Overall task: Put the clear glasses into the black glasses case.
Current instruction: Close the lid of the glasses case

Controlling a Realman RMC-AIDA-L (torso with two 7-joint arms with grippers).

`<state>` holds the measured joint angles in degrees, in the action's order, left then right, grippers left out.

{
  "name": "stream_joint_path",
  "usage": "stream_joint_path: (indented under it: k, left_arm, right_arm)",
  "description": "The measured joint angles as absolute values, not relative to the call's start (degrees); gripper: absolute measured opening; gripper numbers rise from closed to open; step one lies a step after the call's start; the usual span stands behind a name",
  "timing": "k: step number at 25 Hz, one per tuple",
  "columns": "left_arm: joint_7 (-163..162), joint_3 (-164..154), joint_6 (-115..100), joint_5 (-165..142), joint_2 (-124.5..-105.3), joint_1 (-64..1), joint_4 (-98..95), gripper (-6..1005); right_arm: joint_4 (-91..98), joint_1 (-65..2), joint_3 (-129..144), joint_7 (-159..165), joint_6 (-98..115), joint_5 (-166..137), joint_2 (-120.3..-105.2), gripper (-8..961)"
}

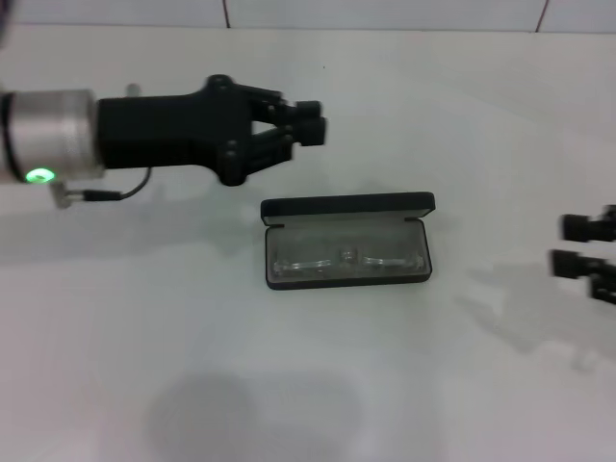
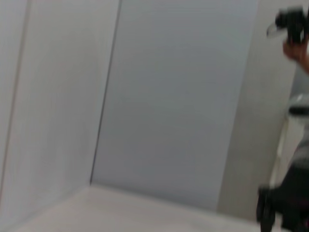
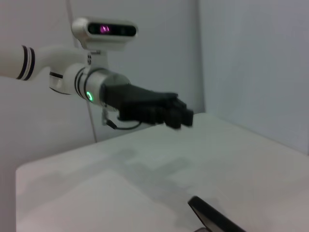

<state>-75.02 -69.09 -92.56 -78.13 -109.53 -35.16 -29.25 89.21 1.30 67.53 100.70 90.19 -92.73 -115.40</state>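
The black glasses case (image 1: 346, 206) lies open in the middle of the white table, its lid standing up at the back. The clear glasses (image 1: 346, 258) rest inside it on the grey lining, lenses side by side. My left gripper (image 1: 314, 124) hovers above the table behind and to the left of the case, fingers together and holding nothing. In the right wrist view the left gripper (image 3: 182, 116) shows the same way, with a corner of the case (image 3: 212, 218) at the lower edge. My right gripper (image 1: 577, 244) stays at the right edge, open and apart from the case.
The white table (image 1: 192, 337) spreads wide around the case, with a tiled wall (image 1: 385, 12) behind its far edge. The left wrist view shows pale wall panels (image 2: 174, 96), a table corner and, at its right edge, my blurred right gripper and arm.
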Motion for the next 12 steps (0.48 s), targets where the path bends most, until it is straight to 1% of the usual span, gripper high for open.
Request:
stream_joint_path:
  k: [5, 8, 12]
  left_arm:
    - [-78.3, -69.1, -87.1, -86.0, -111.18, -39.7, -29.4, 179]
    - [-80.0, -69.1, -82.3, -91.2, -113.27, -41.9, -29.4, 179]
    - [-81.5, -69.1, -77.5, -95.8, -115.24, -43.2, -29.5, 180]
  right_arm:
    - [78.4, 2.7, 58.0, 93.3, 96.0, -86.2, -115.39, 353]
    - [70.4, 1.8, 51.4, 89.4, 101.3, -83.5, -115.40, 354]
    - [60.5, -0.4, 44.2, 85.2, 107.5, -82.7, -115.32, 354]
